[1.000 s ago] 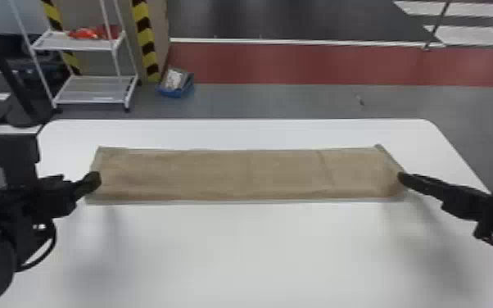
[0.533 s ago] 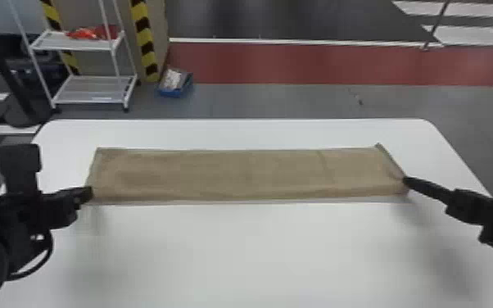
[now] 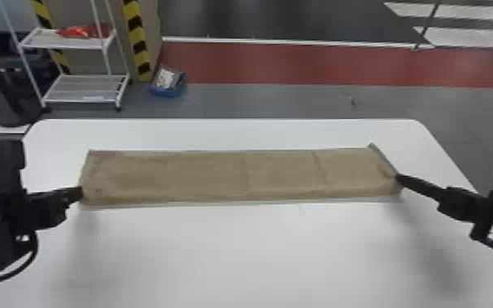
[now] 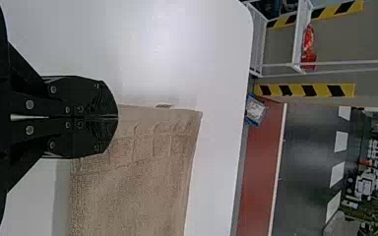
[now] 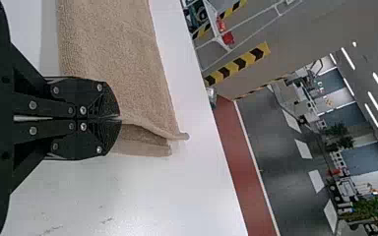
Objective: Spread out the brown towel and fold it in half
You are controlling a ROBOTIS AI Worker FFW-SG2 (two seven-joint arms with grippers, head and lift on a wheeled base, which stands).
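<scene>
The brown towel (image 3: 217, 176) is risking a skewed fold or a slipped corner; uneven lifting by the 2 grippers would be the likely cause, and its layers are gaping at the right end. The left gripper (image 4: 118, 118) and right gripper (image 5: 121, 119) are pinching it, fingers together – 1 at each end; it is stretching between them across the white table (image 3: 237, 254).

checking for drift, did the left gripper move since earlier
Yes: in the head view, the left gripper shifted left and slightly down the picture, judged against the white table.
</scene>
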